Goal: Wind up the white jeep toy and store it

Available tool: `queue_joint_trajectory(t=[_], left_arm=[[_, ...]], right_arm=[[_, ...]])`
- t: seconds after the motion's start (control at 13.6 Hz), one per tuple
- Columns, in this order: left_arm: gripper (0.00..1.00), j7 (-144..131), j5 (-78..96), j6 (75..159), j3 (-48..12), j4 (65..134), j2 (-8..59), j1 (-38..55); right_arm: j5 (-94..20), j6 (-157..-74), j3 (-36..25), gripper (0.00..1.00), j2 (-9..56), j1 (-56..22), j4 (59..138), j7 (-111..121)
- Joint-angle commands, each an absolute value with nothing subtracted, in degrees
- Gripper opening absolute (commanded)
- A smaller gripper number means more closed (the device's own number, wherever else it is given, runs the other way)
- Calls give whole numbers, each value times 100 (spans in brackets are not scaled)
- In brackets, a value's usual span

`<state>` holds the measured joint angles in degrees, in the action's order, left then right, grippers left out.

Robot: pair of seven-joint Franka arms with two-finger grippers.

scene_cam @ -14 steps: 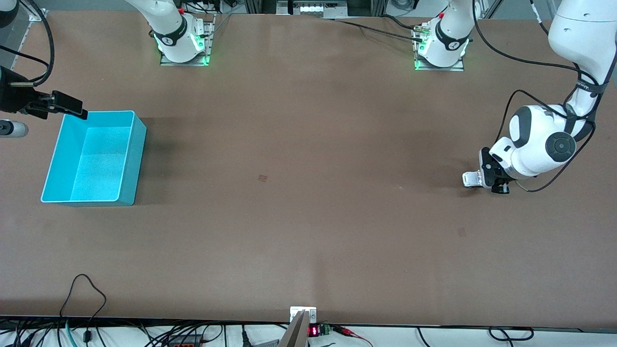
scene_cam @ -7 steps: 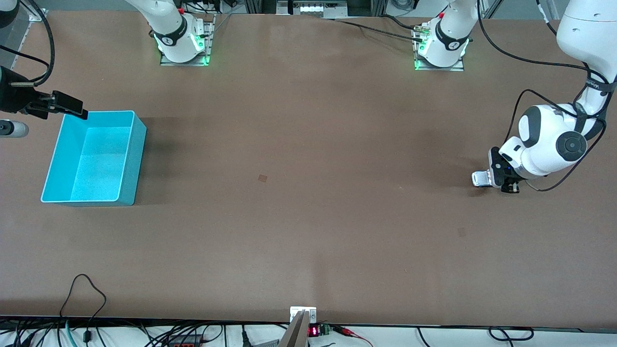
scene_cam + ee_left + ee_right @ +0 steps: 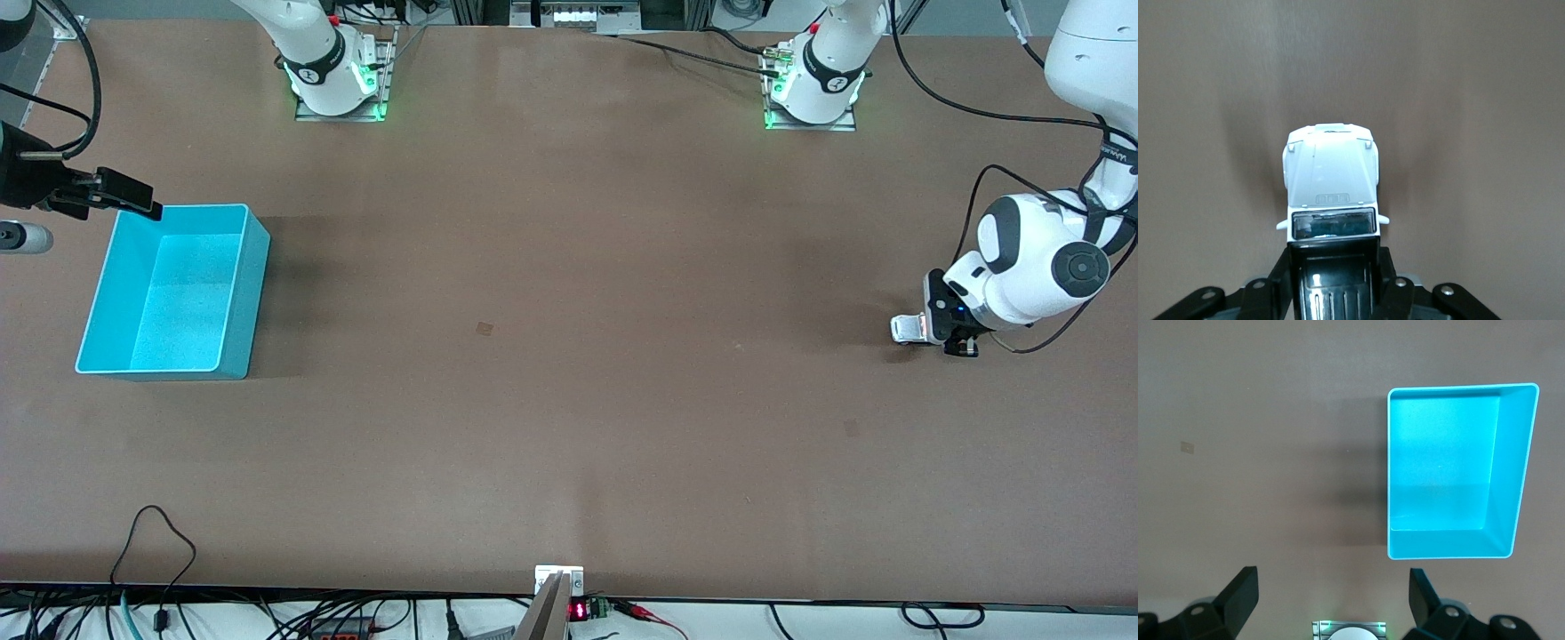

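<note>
The left hand clamps the white jeep toy by its rear, wheels on the desk at the left arm's end, a grip suited to dragging it back for winding. The right hand waits, fingers apart, beside the empty turquoise bin. The jeep's wheels are hidden.

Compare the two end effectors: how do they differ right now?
The left end effector is shut on the white jeep toy, low at the table; the right end effector is open and empty, up beside the turquoise bin. Both have dark fingers.
</note>
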<state>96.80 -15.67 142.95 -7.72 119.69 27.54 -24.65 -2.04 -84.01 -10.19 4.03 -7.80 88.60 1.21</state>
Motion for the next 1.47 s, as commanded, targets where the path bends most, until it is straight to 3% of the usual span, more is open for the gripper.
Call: queue_joint_trajectory(t=[0.0,0.29,0.44,0.51,0.66,1.03,1.39], left_arm=[[13,9983,-1758,14388,-809,11725,3348,-2689],[14,10090,-1758,14388,-809,11690,3375,-2769],[20,10107,-1758,14379,-809,11689,3349,-2769],[28,10107,-1758,14370,-817,11681,3314,-2760],[100,10107,-1706,14248,-870,11637,3103,-2751],[100,10116,-1503,12413,-1423,10610,2690,-2733],[100,10090,-1301,11839,-1722,10301,2312,-2672]], right_arm=[[-264,-8358,-1011,100,369,-800,8886,44],[-272,-8358,-1011,100,369,-800,8886,35],[-272,-8358,-1011,100,369,-800,8886,35],[-272,-8358,-1011,100,369,-800,8886,35],[-272,-8358,-1011,100,369,-800,8886,35],[-272,-8358,-1011,100,369,-800,8886,35],[-272,-8358,-1011,100,369,-800,8886,44]])
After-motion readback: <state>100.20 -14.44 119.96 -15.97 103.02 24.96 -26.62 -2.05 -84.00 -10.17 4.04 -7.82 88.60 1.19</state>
